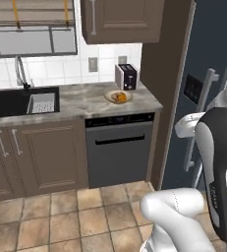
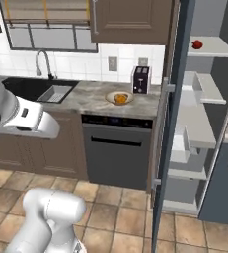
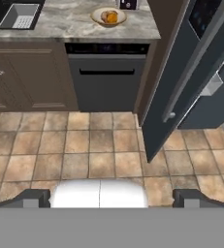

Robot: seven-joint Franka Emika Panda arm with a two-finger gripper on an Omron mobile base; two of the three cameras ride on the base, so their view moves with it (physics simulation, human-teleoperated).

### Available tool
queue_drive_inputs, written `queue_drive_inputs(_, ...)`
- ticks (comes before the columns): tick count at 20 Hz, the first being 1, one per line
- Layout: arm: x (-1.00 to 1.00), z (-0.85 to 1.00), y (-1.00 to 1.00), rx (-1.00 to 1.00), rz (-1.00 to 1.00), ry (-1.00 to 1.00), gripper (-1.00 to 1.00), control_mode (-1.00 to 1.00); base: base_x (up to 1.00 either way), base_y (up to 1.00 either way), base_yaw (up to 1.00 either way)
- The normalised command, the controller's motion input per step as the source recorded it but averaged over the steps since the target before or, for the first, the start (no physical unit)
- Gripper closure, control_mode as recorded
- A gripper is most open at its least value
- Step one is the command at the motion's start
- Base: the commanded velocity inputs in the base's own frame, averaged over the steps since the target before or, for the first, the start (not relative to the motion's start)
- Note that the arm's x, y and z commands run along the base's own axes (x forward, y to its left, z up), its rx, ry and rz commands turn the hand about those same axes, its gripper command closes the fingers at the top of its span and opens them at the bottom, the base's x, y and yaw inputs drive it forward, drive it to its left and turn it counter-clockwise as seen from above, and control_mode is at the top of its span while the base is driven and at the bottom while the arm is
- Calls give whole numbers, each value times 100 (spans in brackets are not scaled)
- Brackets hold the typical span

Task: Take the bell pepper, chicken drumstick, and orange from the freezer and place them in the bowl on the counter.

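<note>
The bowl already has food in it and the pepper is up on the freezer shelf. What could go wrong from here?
1. The bell pepper sits on a high shelf of the freezer, a round thing that might roll from the open gripper on approach.
2. The open door stands between the freezer shelves and the counter; the arm could clip it while swinging across.
3. The bowl is shallow and already holds the orange, so a dropped pepper may bounce out.

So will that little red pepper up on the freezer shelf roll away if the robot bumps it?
Probably, yes. The bell pepper looks small and rounded, sitting loose on a flat shelf, so a nudge could roll it. Its glossy skin may be slippery. It looks light for the open gripper.
</note>
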Motion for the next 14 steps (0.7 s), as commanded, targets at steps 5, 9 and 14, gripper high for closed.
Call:
queue_drive_inputs(5, 0, 0, 0, 0, 0, 0, -100, 100, 0, -93, 0)
queue_drive_inputs(9, 0, 0, 0, 0, 0, 0, -100, 100, 0, -99, 0)
queue_drive_inputs(14, 0, 0, 0, 0, 0, 0, -100, 100, 0, -99, 0)
